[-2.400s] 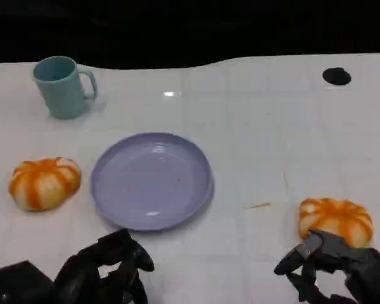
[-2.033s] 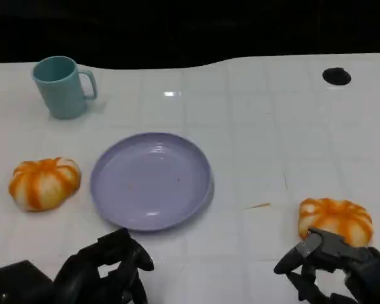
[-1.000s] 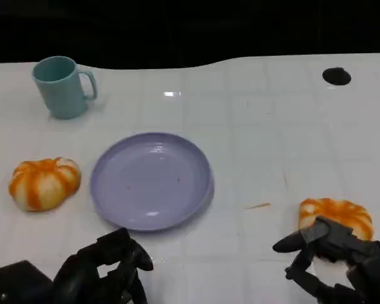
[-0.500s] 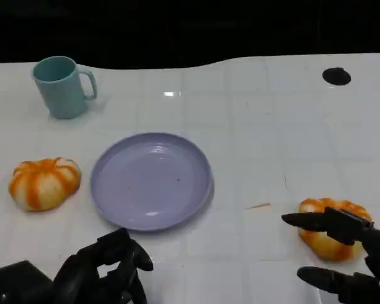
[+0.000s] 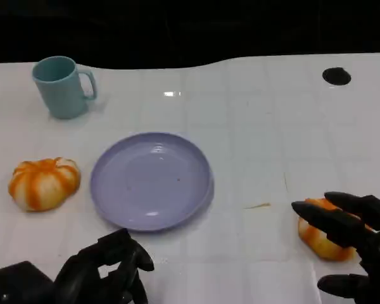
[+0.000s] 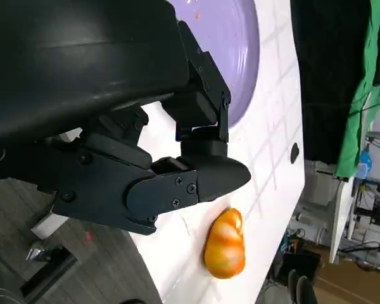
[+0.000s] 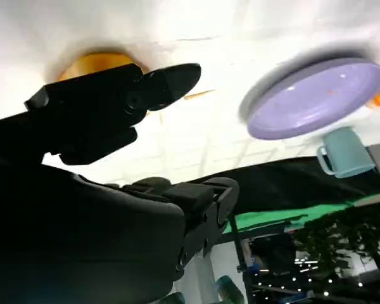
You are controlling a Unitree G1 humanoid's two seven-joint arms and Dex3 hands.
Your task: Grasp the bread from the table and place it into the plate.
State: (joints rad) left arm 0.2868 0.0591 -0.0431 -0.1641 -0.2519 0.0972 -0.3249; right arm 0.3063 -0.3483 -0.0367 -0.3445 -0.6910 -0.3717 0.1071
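Two orange-and-white striped breads lie on the white table. One bread (image 5: pixel 43 182) sits left of the lilac plate (image 5: pixel 152 180), which has nothing in it. The other bread (image 5: pixel 321 239) lies at the front right, half hidden under my right hand (image 5: pixel 351 237). That hand's fingers are spread straight over the bread without closing on it. The right wrist view shows this bread (image 7: pixel 95 62) just beyond the spread fingers (image 7: pixel 123 95), and the plate (image 7: pixel 316 98) farther off. My left hand (image 5: pixel 104 272) rests at the front left, fingers curled in, holding nothing.
A teal mug (image 5: pixel 62 85) stands at the back left. There is a black round spot (image 5: pixel 336 76) at the table's back right and a thin tan scrap (image 5: pixel 258 205) between plate and right bread. The table's dark far edge runs behind.
My right hand has uncurled its fingers and reached forward over the right bread, covering more of it. The left hand, plate and left bread have not moved.
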